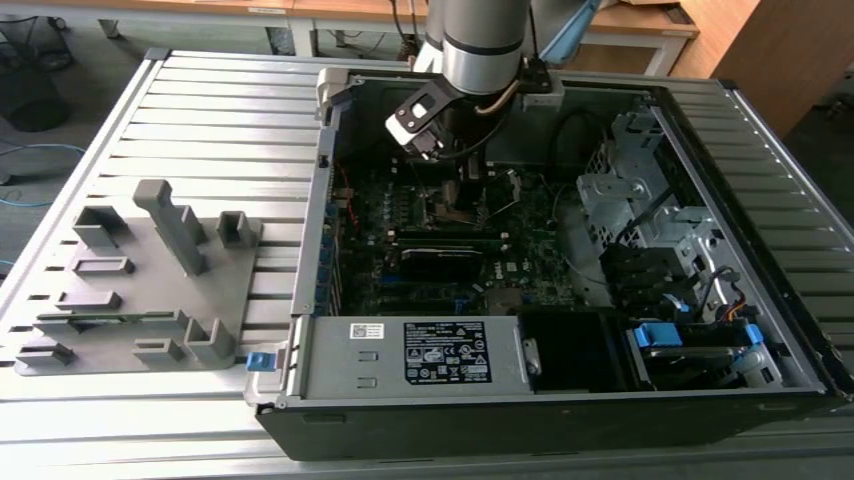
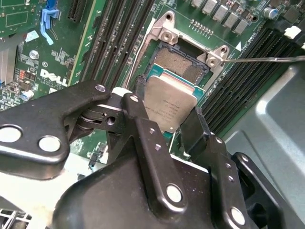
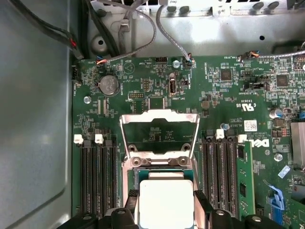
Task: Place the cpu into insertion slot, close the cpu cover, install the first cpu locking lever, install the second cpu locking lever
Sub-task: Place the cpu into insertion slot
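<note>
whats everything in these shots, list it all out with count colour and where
cpu: one, silver-grey, between the gripper's fingers, over the slot
insertion slot: one, dark centre with silvery rim, on the board
cpu cover: one, silvery frame, swung open beside the slot
memory slots: several, black, flanking the slot
circuit board: one, dark green, inside the case
coin battery: one, silver, on the board
computer case: one, dark, open, on the table
power supply: one, grey with white label, in the case
fixture: one, grey, on the table at the exterior view's left
table: one, grey, slatted
arm: one, silver-grey, reaching into the case
gripper: one, black, shut on the cpu
</note>
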Robot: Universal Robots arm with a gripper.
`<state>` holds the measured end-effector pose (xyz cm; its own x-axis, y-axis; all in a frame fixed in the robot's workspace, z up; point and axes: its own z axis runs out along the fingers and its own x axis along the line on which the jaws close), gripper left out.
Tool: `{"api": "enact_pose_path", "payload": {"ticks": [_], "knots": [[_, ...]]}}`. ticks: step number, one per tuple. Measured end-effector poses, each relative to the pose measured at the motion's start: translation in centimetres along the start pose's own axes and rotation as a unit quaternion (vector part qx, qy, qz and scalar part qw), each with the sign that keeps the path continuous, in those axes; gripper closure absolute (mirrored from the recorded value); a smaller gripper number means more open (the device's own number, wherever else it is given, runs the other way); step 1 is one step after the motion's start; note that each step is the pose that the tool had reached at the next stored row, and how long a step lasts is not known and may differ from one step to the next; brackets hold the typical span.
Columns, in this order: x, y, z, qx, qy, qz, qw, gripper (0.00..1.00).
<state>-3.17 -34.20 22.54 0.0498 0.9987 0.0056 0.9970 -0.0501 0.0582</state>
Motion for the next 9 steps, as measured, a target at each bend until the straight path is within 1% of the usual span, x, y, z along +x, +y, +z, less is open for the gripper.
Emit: {"api": "enact_pose_path", "payload": {"ticks": [4,9], "knots": [[-0.01,-0.3,0.23,0.0,-0.0006,0.0,1.0,0.46],[-0.03,-0.44,0.66,0.0,-0.0007,-0.001,1.0,0.46]]}}
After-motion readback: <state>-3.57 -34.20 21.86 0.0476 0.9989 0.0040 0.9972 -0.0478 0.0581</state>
